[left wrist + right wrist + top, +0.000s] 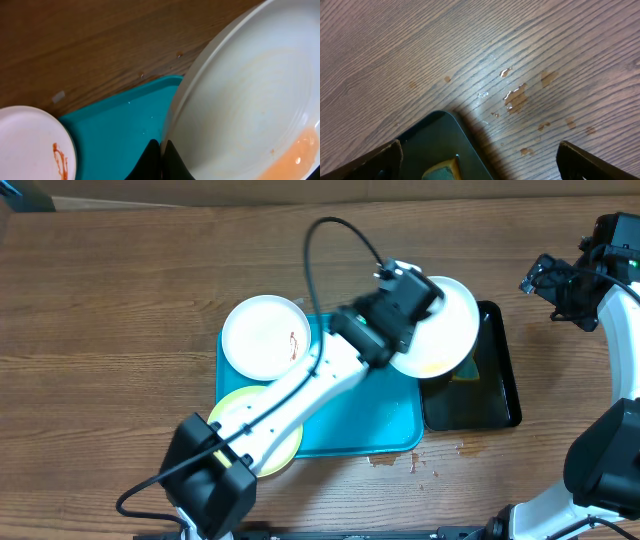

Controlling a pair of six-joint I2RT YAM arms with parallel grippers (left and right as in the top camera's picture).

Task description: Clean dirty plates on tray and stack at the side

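Observation:
My left gripper [418, 302] is shut on the rim of a white plate [445, 330] and holds it tilted above the right edge of the turquoise tray [370, 420] and the black tray. In the left wrist view the fingers [161, 150] pinch that plate [250, 95], which has an orange smear at its lower right. A second white plate [262, 335] with a red smear lies at the tray's far left corner, also seen in the left wrist view [30, 145]. A pale yellow plate [262, 442] lies at the tray's near left, partly under my arm. My right gripper [548, 280] is open and empty at the far right.
A black glossy tray [497, 380] stands right of the turquoise one, holding a yellow-green sponge [466, 370]; its corner [432, 135] and the sponge [442, 171] show between my right fingers [480, 160]. Brownish spills [517, 97] wet the wooden table.

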